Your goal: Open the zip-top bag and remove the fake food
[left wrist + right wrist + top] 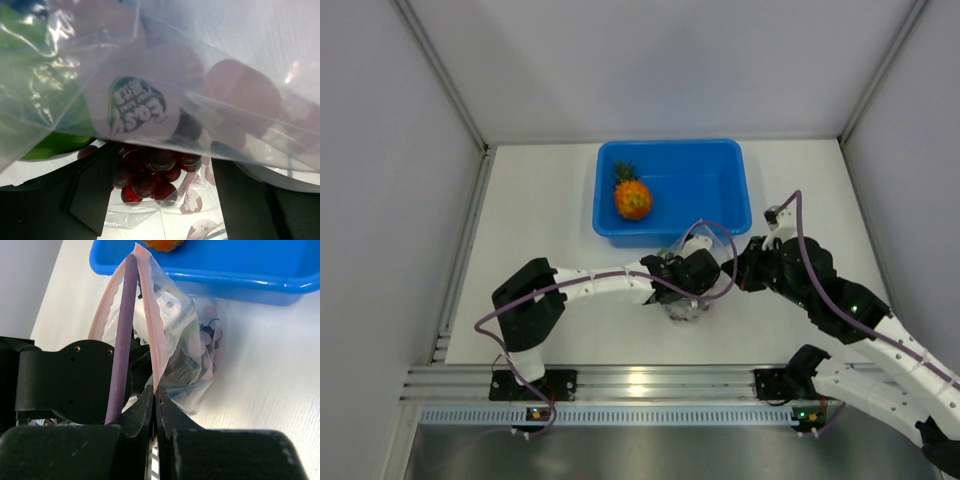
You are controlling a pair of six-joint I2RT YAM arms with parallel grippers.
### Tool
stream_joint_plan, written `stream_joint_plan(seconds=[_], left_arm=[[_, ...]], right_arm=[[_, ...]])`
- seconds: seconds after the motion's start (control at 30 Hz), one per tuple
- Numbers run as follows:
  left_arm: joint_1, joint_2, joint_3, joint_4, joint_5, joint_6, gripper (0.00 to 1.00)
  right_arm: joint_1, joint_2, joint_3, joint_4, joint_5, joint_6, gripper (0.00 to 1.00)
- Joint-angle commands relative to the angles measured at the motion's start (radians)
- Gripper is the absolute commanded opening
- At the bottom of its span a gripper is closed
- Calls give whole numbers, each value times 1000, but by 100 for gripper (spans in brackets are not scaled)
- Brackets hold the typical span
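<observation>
The zip-top bag (686, 306) lies on the table just in front of the blue tub (720, 175). My right gripper (155, 392) is shut on the bag's pink zip strip (150, 315) and holds the mouth up. My left gripper (160, 200) is inside the bag, its fingers (90, 195) open on either side of the dark purple grape bunch (150, 172). The green fruit (55, 142) lies at the left under the clear plastic (215, 70). The orange pineapple (633, 198) lies in the tub, also at the top of the right wrist view (162, 244).
The tub stands at the back centre of the table, its front rim (225, 280) close behind the bag. The left arm's purple cable (122, 340) runs across the bag's mouth. Grey walls close in the table on the left, right and back.
</observation>
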Motion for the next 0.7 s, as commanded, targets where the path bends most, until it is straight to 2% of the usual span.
stream_joint_plan(seconds=[0.0, 0.2, 0.3, 0.33, 0.4, 0.43, 0.5, 0.53, 0.6, 0.63, 0.67], left_arm=[[2, 54, -5, -64, -4, -14, 80], [2, 127, -2, -65, 5, -11, 87], [2, 139, -6, -65, 2, -23, 81], [2, 127, -9, -65, 2, -32, 72], [2, 104, -15, -64, -9, -43, 61], [2, 90, -20, -64, -26, -46, 50], [2, 49, -22, -62, -41, -56, 40], [2, 23, -20, -59, -47, -59, 31], [2, -2, -17, -56, -55, -63, 22], [2, -22, -12, -51, -63, -57, 14], [1, -33, -11, -39, -72, -51, 12]], right_arm=[[-12, 13, 43, 37, -24, -52, 0], [-12, 35, 40, 17, -13, -89, 0], [-13, 35, 37, 14, -9, -96, 0], [-13, 33, 37, 12, -6, -98, 0], [-12, 33, 34, 6, 2, -104, 0], [-12, 35, 34, 4, 0, -112, 0], [-12, 32, 33, 6, 2, -121, 0], [-13, 30, 31, 6, 0, -132, 0], [-13, 26, 33, 12, 6, -144, 0], [-12, 23, 37, 12, 10, -156, 0], [-12, 23, 42, 13, 17, -165, 0]])
